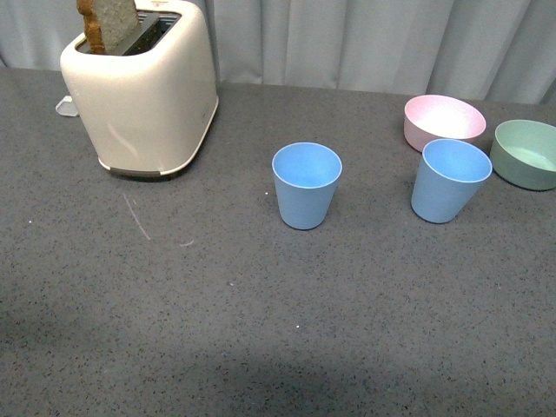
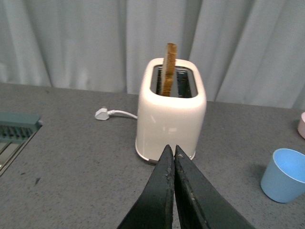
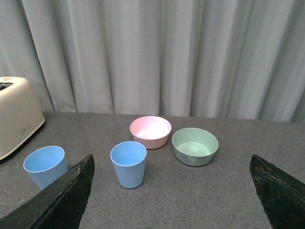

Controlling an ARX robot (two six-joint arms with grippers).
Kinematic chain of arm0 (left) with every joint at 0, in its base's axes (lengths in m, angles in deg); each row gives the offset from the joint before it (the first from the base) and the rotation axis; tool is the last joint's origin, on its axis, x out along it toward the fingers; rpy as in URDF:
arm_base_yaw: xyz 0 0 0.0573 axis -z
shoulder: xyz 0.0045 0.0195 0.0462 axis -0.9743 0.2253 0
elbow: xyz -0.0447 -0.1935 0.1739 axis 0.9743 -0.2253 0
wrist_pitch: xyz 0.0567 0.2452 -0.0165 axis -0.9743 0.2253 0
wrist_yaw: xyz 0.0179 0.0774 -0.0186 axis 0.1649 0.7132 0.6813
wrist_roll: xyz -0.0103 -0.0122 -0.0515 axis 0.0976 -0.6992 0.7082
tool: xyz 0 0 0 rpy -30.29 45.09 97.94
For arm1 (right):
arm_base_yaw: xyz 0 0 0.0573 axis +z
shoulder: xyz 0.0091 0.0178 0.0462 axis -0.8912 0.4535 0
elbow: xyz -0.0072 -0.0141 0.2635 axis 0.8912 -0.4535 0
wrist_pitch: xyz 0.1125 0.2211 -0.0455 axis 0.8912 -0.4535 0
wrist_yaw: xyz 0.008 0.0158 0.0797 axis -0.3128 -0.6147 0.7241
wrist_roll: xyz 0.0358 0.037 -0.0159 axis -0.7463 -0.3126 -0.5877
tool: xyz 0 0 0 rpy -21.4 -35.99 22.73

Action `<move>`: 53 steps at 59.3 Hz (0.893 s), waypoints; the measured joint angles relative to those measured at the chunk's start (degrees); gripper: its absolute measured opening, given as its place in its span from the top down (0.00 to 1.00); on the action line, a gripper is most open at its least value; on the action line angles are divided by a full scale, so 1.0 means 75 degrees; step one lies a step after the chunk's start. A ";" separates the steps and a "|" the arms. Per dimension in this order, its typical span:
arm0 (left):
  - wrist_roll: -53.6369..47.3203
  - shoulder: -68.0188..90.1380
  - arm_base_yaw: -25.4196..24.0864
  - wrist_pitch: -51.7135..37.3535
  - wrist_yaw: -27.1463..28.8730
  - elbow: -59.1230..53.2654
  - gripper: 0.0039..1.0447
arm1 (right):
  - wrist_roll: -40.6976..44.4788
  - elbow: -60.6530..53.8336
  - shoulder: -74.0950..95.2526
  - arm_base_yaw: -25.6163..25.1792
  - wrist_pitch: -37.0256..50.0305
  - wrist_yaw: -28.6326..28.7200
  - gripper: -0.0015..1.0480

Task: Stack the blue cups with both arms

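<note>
**Two blue cups stand apart on the tabletop, neither one held**

The first blue cup (image 1: 306,187) stands upright near the middle of the grey tabletop (image 1: 261,330). The second blue cup (image 1: 449,181) stands upright well apart from it. Just behind the second cup sits the pink bowl (image 1: 444,120), and the green bowl (image 1: 526,154) is just beside it. A cream toaster (image 1: 143,87) with a slice of toast (image 1: 109,22) sticking up occupies the far corner, before a pale curtain (image 1: 365,39). Open tabletop lies between the two cups.

The grippers show only in the wrist views. The left gripper (image 2: 170,150) has its jaws pressed together on nothing and points at the toaster. That view also shows a white plug (image 2: 102,113) beside the toaster and a grey-green rack (image 2: 16,129) at the edge. The right gripper (image 3: 170,164) has its jaws spread wide and empty, framing the second cup and both bowls.
</note>
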 joint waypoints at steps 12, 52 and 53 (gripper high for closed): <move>0.0000 -0.1431 -0.0143 0.1137 -0.0090 -0.0265 0.97 | -0.0003 0.0000 -0.0003 0.0000 0.0000 -0.0003 0.09; 0.0000 -0.4881 -0.0146 0.4290 -0.0087 -0.0309 0.97 | 0.0000 0.0000 -0.0003 0.0000 0.0000 -0.0003 0.09; 0.0000 -0.4948 -0.0146 0.4357 -0.0087 -0.0309 0.97 | -0.0003 0.0000 -0.0003 0.0000 0.0000 -0.0003 0.09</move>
